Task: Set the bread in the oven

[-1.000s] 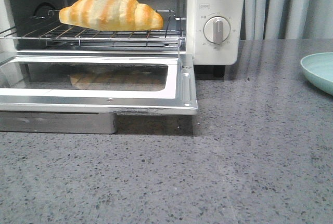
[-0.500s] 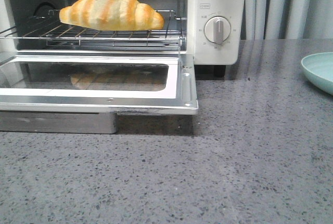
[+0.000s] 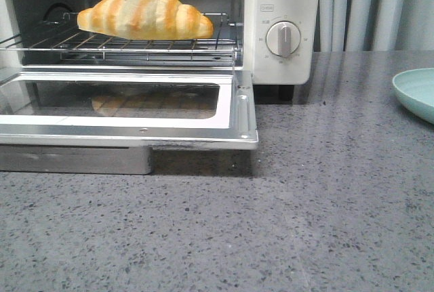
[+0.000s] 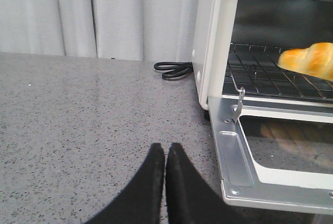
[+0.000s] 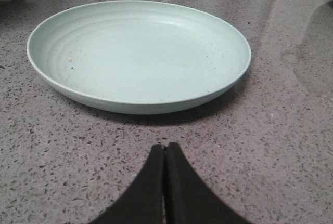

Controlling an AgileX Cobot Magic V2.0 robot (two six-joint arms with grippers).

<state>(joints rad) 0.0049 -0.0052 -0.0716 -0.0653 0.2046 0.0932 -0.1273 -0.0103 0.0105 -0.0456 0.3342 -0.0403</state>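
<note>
The bread (image 3: 144, 13), golden-orange with pale stripes, lies on the wire rack (image 3: 122, 45) inside the cream-white oven (image 3: 281, 28). The oven door (image 3: 129, 110) hangs open and flat. In the left wrist view one end of the bread (image 4: 309, 60) shows on the rack. My left gripper (image 4: 165, 148) is shut and empty over the counter, to the left of the open door (image 4: 234, 156). My right gripper (image 5: 164, 146) is shut and empty, just in front of a pale green plate (image 5: 138, 55). Neither gripper shows in the front view.
The pale green plate's rim (image 3: 415, 92) sits at the right edge of the front view. A black power cord (image 4: 174, 69) lies coiled beside the oven's left side. A metal tray (image 3: 74, 160) shows under the open door. Pale curtains hang behind the grey speckled counter.
</note>
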